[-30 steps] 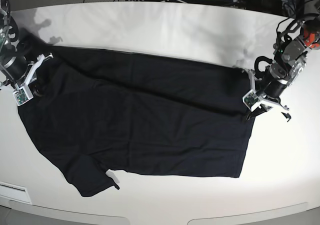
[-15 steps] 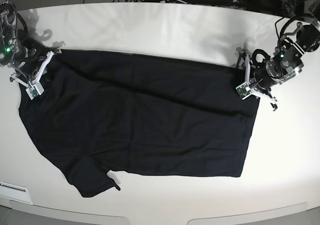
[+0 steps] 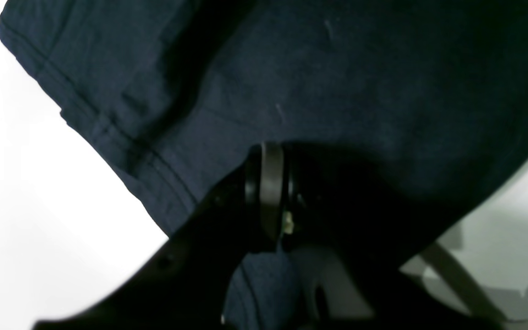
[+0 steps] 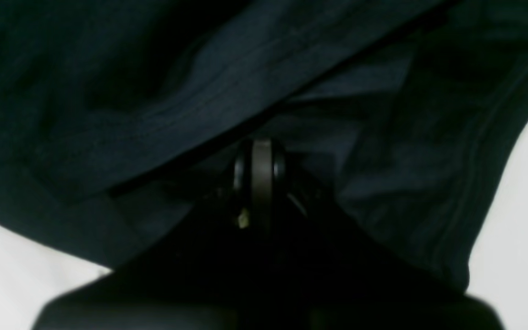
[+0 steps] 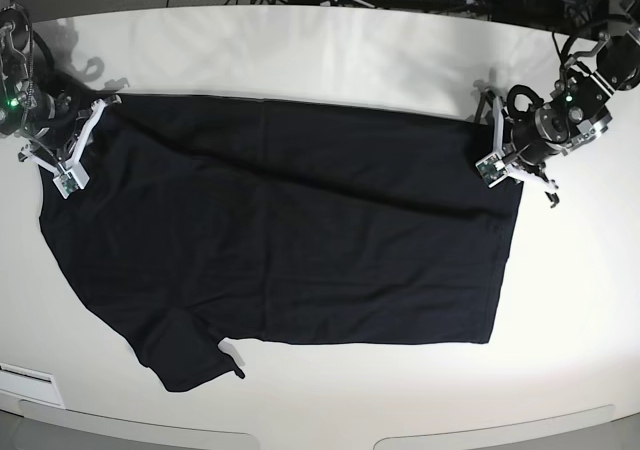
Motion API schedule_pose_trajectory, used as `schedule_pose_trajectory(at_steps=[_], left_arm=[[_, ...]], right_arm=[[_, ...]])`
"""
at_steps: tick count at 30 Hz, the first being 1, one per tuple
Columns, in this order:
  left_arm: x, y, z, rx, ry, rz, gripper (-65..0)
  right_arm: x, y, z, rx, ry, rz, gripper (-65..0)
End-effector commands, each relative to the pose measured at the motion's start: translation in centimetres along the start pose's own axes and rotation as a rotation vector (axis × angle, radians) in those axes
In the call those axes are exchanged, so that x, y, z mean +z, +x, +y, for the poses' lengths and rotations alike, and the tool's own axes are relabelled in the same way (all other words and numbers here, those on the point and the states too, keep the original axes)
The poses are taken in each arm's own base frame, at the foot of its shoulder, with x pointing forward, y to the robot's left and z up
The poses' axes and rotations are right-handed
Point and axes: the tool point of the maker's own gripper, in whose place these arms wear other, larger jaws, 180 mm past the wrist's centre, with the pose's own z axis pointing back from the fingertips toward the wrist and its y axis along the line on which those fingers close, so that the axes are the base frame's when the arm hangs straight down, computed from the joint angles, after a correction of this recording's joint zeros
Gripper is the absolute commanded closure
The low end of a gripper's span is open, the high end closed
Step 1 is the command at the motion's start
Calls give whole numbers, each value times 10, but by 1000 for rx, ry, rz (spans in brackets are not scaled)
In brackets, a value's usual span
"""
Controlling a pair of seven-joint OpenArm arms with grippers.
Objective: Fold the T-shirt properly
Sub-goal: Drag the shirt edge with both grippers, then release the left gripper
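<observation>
Black cotton fills most of what I see: the T-shirt [image 5: 280,240] lies spread across the white worktop [image 5: 330,55], one sleeve toward the near left corner. My left tool [image 5: 510,160] is clamped tight on its far right corner near the worktop's right edge; my right tool [image 5: 75,140] is pinched closed on the far left corner.

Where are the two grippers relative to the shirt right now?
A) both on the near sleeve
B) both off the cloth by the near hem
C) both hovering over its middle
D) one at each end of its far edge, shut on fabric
D: the left gripper and right gripper each pinch the T-shirt at opposite far corners.
</observation>
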Motion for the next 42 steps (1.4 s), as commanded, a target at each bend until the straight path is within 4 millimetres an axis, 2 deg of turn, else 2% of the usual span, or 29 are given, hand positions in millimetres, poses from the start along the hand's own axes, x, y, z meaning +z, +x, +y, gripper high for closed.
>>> schedule_pose_trajectory(at_steps=[1,6,10,14,20,24,30,32,35,38,42], left_arm=[[5,-46,-37,-20,-134,196,0],[17,-40,-63,-54,-191,204,0],[32,-36,-75,-104,-219,196,0],[45,-33,-77,-147,-229,193,0],[61,-38,-69,-193,-226,219,0],[69,-35,-75,-184,-255,222,0],[78,-35,-92,-212,-292,222,0],[79,-39,-90,-243,-277,236,0],[77,-39,-77,-270,-206,243,0],[77,-32,-71,-290,-161,227,0],[79,-17,-72,-289,-144,185,0]], right_arm=[[1,-28,6,19,31,130,0],[4,-47,12,9,56,200,0],[8,-63,19,7,71,223,0],[20,-70,24,5,66,210,0],[45,-85,33,13,51,210,0],[52,-91,36,5,49,195,0],[52,-93,37,3,49,206,0],[52,-94,36,2,47,213,0],[52,-93,36,4,48,210,0],[54,-89,35,3,31,200,0],[59,-77,33,61,-17,185,0]])
